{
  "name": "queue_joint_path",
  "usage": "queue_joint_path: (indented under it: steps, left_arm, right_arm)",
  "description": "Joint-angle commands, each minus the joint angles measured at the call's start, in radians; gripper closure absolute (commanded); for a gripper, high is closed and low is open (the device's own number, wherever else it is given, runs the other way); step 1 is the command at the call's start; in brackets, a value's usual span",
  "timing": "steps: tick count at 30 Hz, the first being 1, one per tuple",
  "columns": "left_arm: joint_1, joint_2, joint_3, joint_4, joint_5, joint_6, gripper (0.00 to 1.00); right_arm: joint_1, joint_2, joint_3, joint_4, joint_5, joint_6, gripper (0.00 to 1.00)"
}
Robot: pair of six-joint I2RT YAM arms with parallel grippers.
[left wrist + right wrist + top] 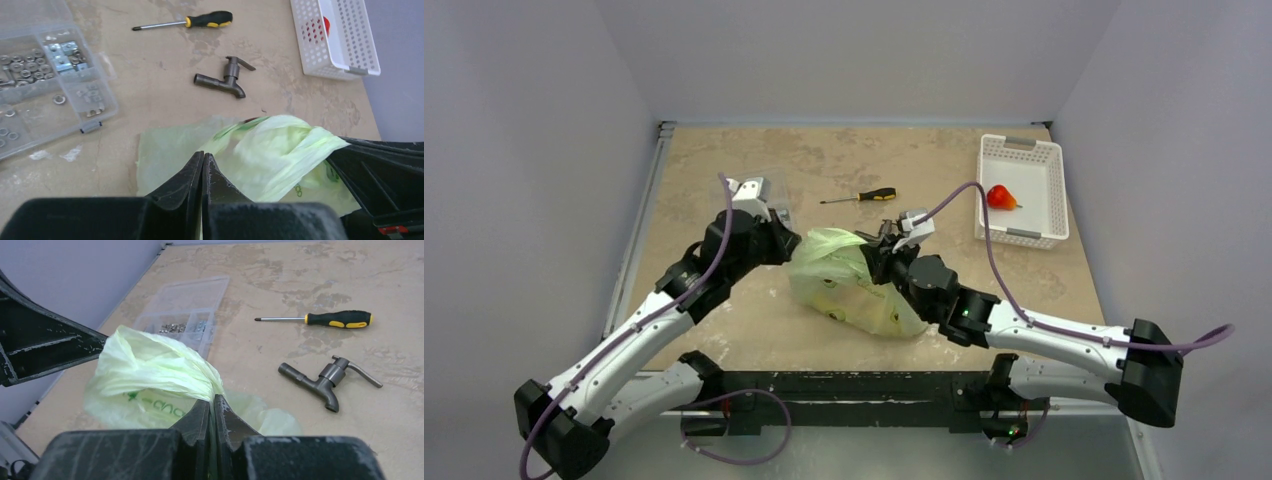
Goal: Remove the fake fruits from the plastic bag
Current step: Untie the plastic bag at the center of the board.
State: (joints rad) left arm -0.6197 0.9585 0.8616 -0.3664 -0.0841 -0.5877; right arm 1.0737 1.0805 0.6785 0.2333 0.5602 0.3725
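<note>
Right gripper has jaws pressed together on thin film of the plastic bag (844, 285), mid-table; left gripper is shut on nothing beside it. Light, crinkly, slippery: gathered folds probably give the surest hold. One red fake fruit (1000, 197) lies in the white basket (1030, 172), far right.

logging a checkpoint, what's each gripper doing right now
left gripper: closed, empty, next to the plastic bag
right gripper: closed, pinching the plastic bag
</note>
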Motion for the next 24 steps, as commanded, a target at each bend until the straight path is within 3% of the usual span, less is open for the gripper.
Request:
queue_joint_path:
  steps: [1, 2, 3, 5, 7, 11, 15, 17, 24]
  left_arm:
    - [0.032, -0.082, -0.076, 0.145, -0.063, -0.088, 1.0]
    - [0.032, -0.086, -0.043, 0.13, -0.027, -0.046, 1.0]
    - [0.031, -0.087, -0.007, 0.093, 0.007, 0.005, 0.94]
    - [0.032, -0.076, 0.06, 0.045, 0.087, 0.13, 0.68]
    - [0.031, -0.042, 0.128, -0.024, 0.187, 0.266, 0.5]
    - [0.011, 0.071, 0.266, -0.215, 0.391, 0.554, 0.31]
    - [-0.136, 0.138, 0.329, -0.279, 0.173, 0.746, 0.3]
    - [-0.177, 0.152, 0.333, -0.247, 0.03, 0.775, 0.36]
    - [-0.228, 0.177, 0.3, -0.141, -0.077, 0.819, 0.48]
  right_arm:
    - [-0.023, -0.047, -0.084, 0.263, -0.04, 0.101, 0.97]
    - [-0.022, -0.039, -0.058, 0.23, -0.046, 0.053, 0.99]
    - [-0.023, -0.029, -0.028, 0.188, -0.065, 0.014, 1.0]
    - [-0.023, -0.015, 0.001, 0.153, -0.079, -0.084, 1.0]
    - [-0.023, -0.019, -0.006, 0.158, -0.097, -0.161, 1.0]
    - [-0.023, -0.01, 0.009, 0.14, -0.167, -0.266, 1.0]
    - [-0.023, 0.019, 0.045, 0.101, -0.21, -0.289, 1.0]
    - [-0.024, 0.024, 0.048, 0.099, -0.217, -0.286, 1.0]
    - [-0.024, 0.021, 0.028, 0.123, -0.253, -0.278, 1.0]
